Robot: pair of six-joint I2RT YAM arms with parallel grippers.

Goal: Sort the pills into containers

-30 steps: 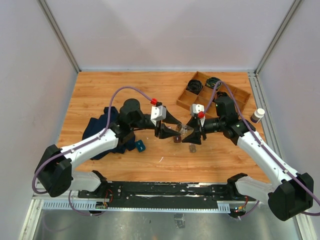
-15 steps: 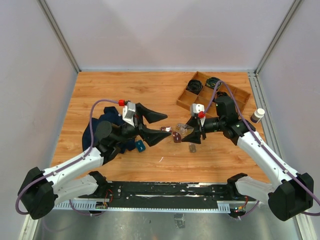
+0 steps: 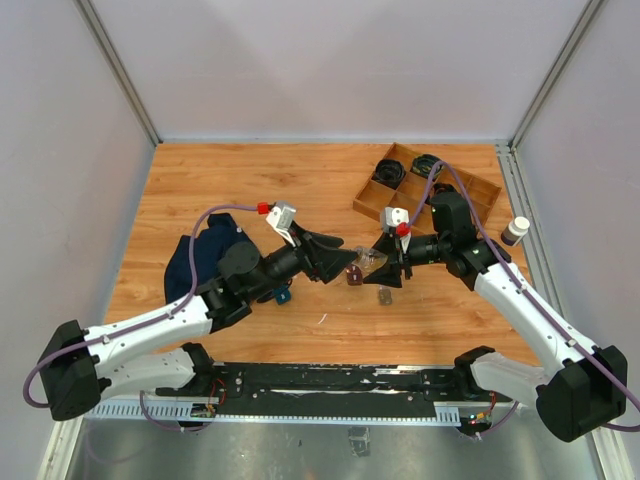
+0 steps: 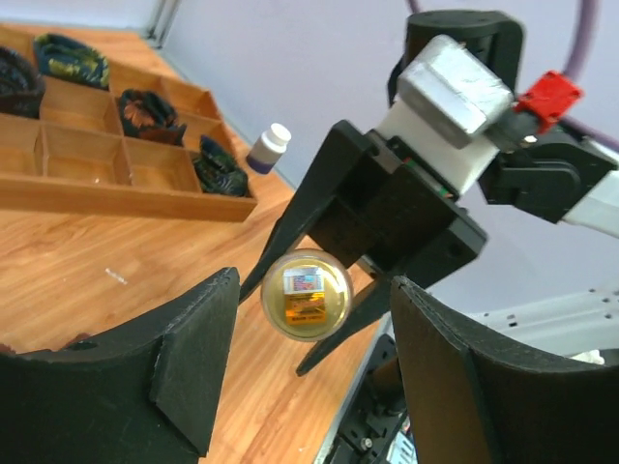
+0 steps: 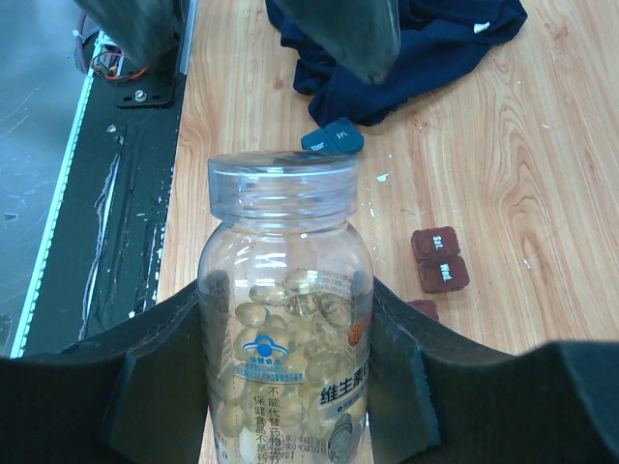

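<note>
Bottle (image 5: 286,290) is gripped by right gripper (image 5: 285,382) — frame centre | left gripper (image 4: 311,282) is spread wide, facing bottle | containers (image 5: 440,259) are seen centre-right

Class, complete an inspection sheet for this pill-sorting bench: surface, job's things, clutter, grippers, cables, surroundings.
Surface: wooden table, no spill seen.
Job's things: clear bottle, lid on, yellow capsules inside; brown boxes lying on the table.
Clutter: blue box; dark cloth; tray holding dark rolled-up cloth items; small white-capped bottle at the right edge.
Grippers: right gripper, jaws shut on the clear bottle; left gripper, jaws open, facing the lid without touching it.
Cables: purple cable looped on the left arm, another on the right.
Surroundings: pale walls, metal frame.
</note>
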